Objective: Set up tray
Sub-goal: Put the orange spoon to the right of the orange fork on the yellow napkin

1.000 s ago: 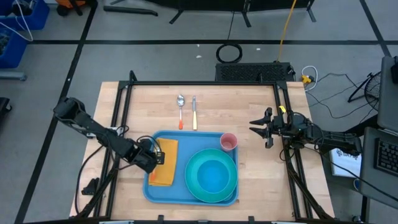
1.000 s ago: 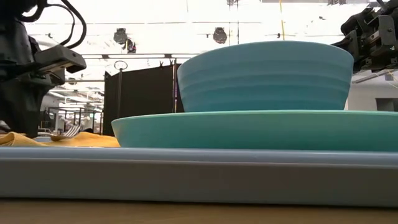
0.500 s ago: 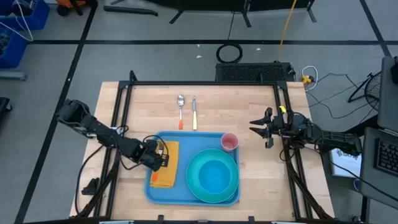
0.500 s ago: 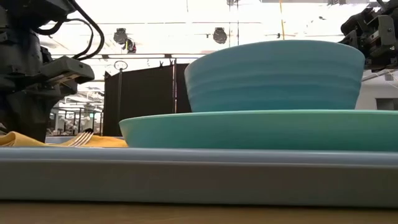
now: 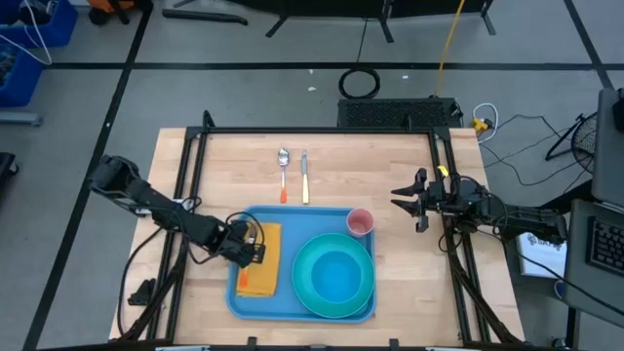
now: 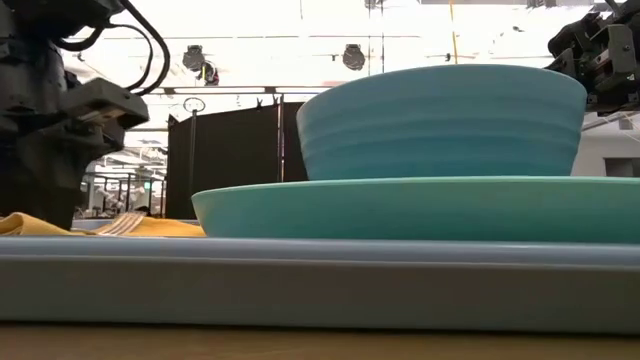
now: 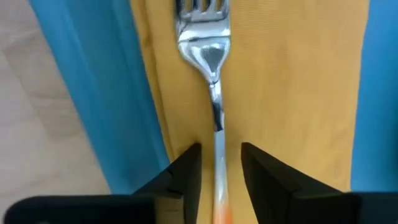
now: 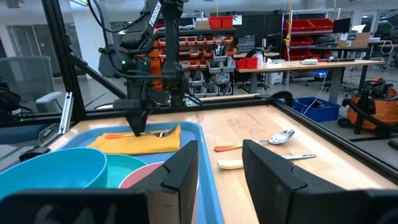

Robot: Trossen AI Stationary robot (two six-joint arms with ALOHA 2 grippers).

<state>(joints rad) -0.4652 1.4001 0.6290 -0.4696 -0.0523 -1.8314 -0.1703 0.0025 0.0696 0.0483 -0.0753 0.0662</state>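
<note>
1. Two arms are in your view: the left gripper [image 5: 252, 246] sits low over the yellow napkin [image 5: 260, 269] on the tray [image 5: 237, 299], its fingers [image 7: 186, 176] parted on either side of the fork [image 7: 211, 68], whose handle lies between them without being pinched.
2. Your tray lies at the worktop's [image 5: 390, 166] near edge, carrying the teal plate [image 5: 366, 288] and bowl [image 5: 335, 276].
3. A pink cup [image 5: 359, 223] stands at the tray's far right corner.
4. Beyond it, a spoon [image 5: 283, 172] and knife [image 5: 304, 176] lie side by side on the worktop.
5. The right gripper [image 5: 414, 204] waits at the worktop's right edge, fingers open and empty.
</note>
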